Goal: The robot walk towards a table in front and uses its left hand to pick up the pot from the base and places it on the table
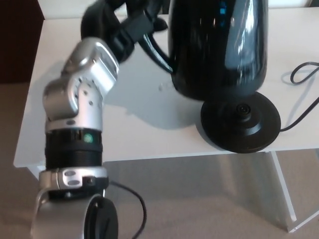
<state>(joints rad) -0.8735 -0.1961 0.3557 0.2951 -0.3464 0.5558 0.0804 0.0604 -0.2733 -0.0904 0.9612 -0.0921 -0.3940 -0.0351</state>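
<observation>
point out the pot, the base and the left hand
pot (219, 50): head view, on its glossy black body
base (234, 128): head view, on the bare black disc
left hand (127, 24): head view, on the middle of the hand, closed on the pot's handle

My left hand (130, 26) is over the far left part of the flat white tabletop (139, 124), its fingers wrapped round the handle of the glossy black kettle pot (219, 50). The pot is to the hand's right, toward the back. The round black plastic base (240, 124) lies in front of the pot and slightly to the right, at the tabletop's near edge. Its middle is uncovered and the pot overlaps only its rear rim. I cannot tell whether the pot touches the tabletop. A thin black cord (302, 73) leaves the base's right side and loops behind it, further right. My silver metal forearm (75, 124) reaches in from the lower left, over the beige carpet floor (199, 199) in front of the tabletop.
</observation>
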